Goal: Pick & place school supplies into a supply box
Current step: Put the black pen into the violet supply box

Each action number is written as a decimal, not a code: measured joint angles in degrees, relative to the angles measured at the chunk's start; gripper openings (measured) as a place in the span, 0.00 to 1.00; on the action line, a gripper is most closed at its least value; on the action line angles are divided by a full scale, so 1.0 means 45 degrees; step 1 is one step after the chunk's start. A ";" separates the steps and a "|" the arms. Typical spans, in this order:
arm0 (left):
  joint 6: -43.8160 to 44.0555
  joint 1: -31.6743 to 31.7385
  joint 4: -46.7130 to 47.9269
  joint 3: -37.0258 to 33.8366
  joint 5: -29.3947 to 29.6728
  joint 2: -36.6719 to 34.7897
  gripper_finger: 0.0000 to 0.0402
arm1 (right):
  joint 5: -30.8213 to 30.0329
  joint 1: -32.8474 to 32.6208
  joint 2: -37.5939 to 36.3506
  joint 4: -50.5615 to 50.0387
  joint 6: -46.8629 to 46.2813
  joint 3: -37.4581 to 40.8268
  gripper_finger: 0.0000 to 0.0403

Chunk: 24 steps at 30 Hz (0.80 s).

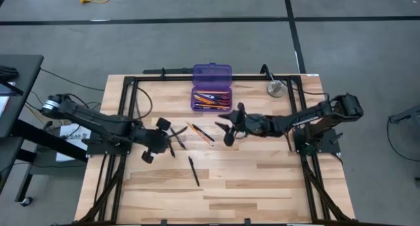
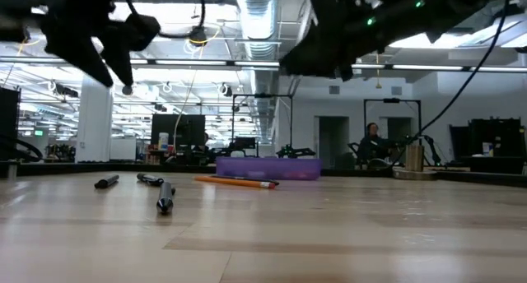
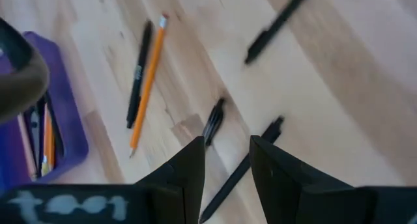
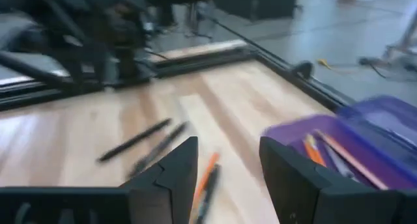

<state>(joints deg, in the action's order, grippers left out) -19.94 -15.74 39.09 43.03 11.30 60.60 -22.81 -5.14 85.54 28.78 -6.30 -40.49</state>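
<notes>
While both arms reach in over the middle of the wooden surface (image 1: 262, 180), neither claw has hold of anything. In the high view the left claw (image 1: 172, 139) sits left of centre with its fingers parted a little, above two black pens (image 1: 178, 137) that lie close together; its wrist view shows those pens just ahead of the empty gap between the fingers (image 3: 189, 165). The right claw (image 1: 226, 126) hangs at the centre of the frame, just below the purple box (image 1: 211, 88), and its fingers (image 4: 176, 165) stand apart with bare wood between them. Between the two claws lie an orange pencil (image 1: 197, 133) and a black pen (image 1: 203, 132), side by side and slanted. Another black pen (image 1: 193, 171) lies alone lower down, near the middle of the frame. The box sits open at the upper centre, its lid folded back, with pencils and pens (image 1: 210, 98) already inside. A round metal disc (image 1: 275, 89) rests near the upper right. In the low view a person (image 2: 370, 143) sits far behind the surface.
</notes>
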 joint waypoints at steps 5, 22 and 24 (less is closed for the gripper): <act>-0.1295 0.0934 -0.0206 0.0003 -0.0054 0.1398 0.28 | -0.0005 -0.0858 0.0000 0.0070 0.0164 0.0026 0.39; -0.3166 0.4178 -0.1901 0.0003 -0.3465 0.3773 0.28 | -0.0670 -0.1726 0.0005 -0.0077 0.0407 0.0102 0.39; -0.3196 0.4348 -0.1979 0.0003 -0.3515 0.4095 0.28 | -0.0670 -0.1722 0.0005 -0.0202 0.0406 0.0102 0.39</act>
<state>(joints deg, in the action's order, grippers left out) -34.33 3.82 30.19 43.05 -4.52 79.03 -25.82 -12.88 85.56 27.87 -4.47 -40.03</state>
